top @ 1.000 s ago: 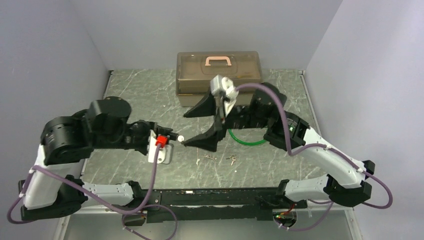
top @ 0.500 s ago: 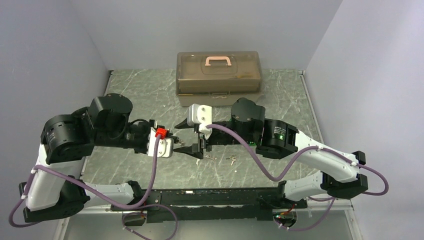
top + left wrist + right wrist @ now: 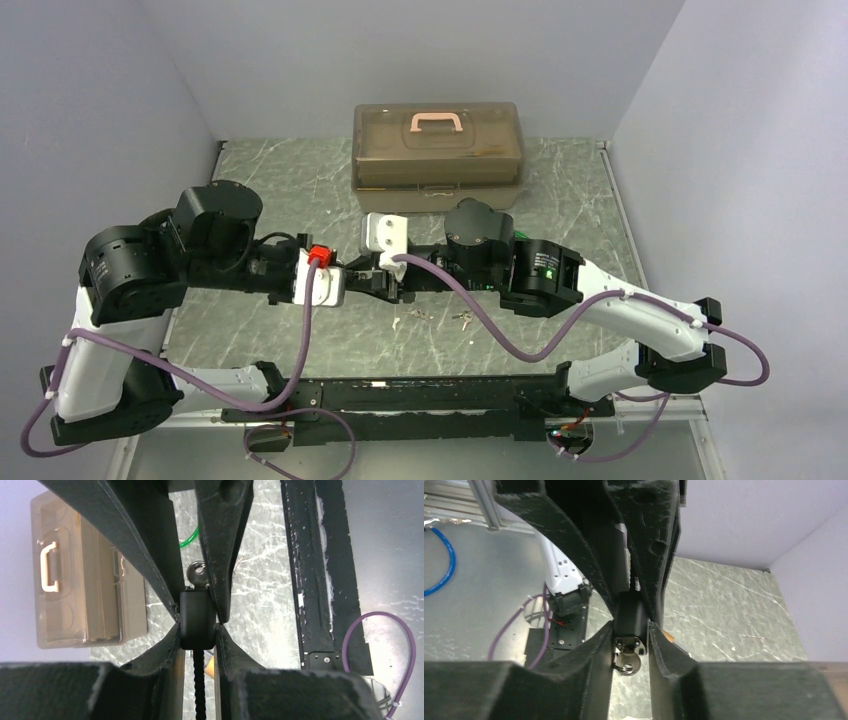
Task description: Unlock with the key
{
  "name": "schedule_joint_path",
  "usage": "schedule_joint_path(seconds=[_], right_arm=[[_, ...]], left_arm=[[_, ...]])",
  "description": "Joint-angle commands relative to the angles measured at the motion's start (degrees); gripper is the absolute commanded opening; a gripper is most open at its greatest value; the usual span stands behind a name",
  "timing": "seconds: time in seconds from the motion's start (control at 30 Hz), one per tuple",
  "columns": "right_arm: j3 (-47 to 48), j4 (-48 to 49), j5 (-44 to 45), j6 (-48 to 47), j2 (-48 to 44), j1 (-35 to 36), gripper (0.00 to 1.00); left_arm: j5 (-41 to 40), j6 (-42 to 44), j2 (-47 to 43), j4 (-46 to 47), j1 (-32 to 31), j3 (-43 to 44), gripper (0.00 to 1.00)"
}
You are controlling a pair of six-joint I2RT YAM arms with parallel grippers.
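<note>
No lettering, number, brand or sign can be read in any view; the lock, the key and the box show none legible.

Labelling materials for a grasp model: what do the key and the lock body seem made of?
Small round-headed key: bare metal, likely; grey and shiny with glints. Black block-shaped lock body: matte plastic or rubbery coating, judging by rounded edges and soft sheen; a metal core is possible.
</note>
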Motion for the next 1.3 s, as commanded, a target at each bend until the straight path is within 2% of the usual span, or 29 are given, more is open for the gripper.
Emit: schedule_joint_path(seconds=[0.0, 0.03, 0.07, 0.1, 0.13, 0.17, 0.23, 0.3, 0.37, 0.43, 0.53, 0.6, 0.8, 0.93, 1.07, 1.17, 1.2, 1.27], right_arm=[[0.4, 5.4, 1.4, -0.1, -0.5, 0.6, 0.19], [0.2, 5.6, 1.9, -0.1, -0.6, 0.6, 0.10], [0.0, 5.7, 2.5, -0.1, -0.7, 0.6, 0.03], [-0.3, 5.7, 3.1, -0.1, -0.9, 0.6, 0.00], [-0.8, 5.8, 3.7, -0.1, -1.3, 0.6, 0.00], [-1.4, 6.0, 4.1, -0.1, -1.7, 0.6, 0.00], [-2.5, 5.8, 4.3, -0.1, -2.6, 0.6, 0.00], [-3.4, 5.4, 4.4, 0.1, -3.5, 0.6, 0.00], [-4.1, 4.9, 4.4, 0.4, -4.3, 0.6, 0.00], [-4.8, 4.9, 4.5, 0.9, -5.2, 0.6, 0.00], [-5.5, 5.6, 4.2, 2.0, -6.2, 0.4, 0.00], [-6.1, 6.7, 3.7, 2.8, -6.5, 0.5, 0.00], [-6.8, 10.0, 1.5, 5.0, -5.8, 0.4, 0.00], [-8.4, 12.4, 0.9, 6.0, -5.9, 0.2, 0.00], [-9.4, 12.0, 2.0, 6.6, -7.5, -1.2, 0.00], [-11.3, 13.2, 1.2, 8.3, -10.1, -3.5, 0.00], [-12.0, 14.1, 0.3, 9.1, -11.1, -4.5, 0.00], [-13.2, 15.7, -2.1, 11.2, -11.7, -6.6, 0.00]], left_arm=[[4.2, -0.3, 0.1, 0.8, 0.0, 0.4, 0.00], [4.1, -0.5, 0.1, 0.8, 0.0, 0.3, 0.02], [3.7, -0.8, 0.1, 0.7, 0.0, 0.3, 0.15], [2.9, -1.3, 0.1, 0.7, 0.0, 0.4, 0.33], [2.1, -2.2, 0.0, 0.8, 0.0, 0.4, 0.44], [1.2, -2.0, 0.0, 0.4, 0.0, 0.6, 0.51], [-1.1, -1.9, 0.3, -0.8, 0.0, 2.0, 0.58], [-2.9, -1.9, 0.9, -3.0, 0.0, 4.1, 0.59], [-3.8, -2.0, 1.2, -4.9, 0.0, 6.3, 0.67], [-5.0, -2.0, 0.4, -5.4, 0.0, 6.4, 0.67], [-7.2, -1.0, -1.8, -4.5, 0.0, 3.9, 0.60], [-7.6, -0.9, -2.8, -3.3, 0.1, 2.6, 0.53], [-8.2, -0.2, -1.6, -2.2, 0.1, 4.6, 0.24], [-7.8, 0.2, -0.5, -2.6, 0.1, 6.4, 0.10], [-9.3, 0.7, -1.6, -2.9, 0.1, 4.9, 0.00], [-10.2, 0.9, -3.2, -2.5, 0.3, 3.0, 0.00], [-10.5, 0.8, -3.6, -2.3, 0.5, 2.5, 0.05], [-10.7, 0.3, -3.4, -2.0, 0.7, 2.7, 0.45]])
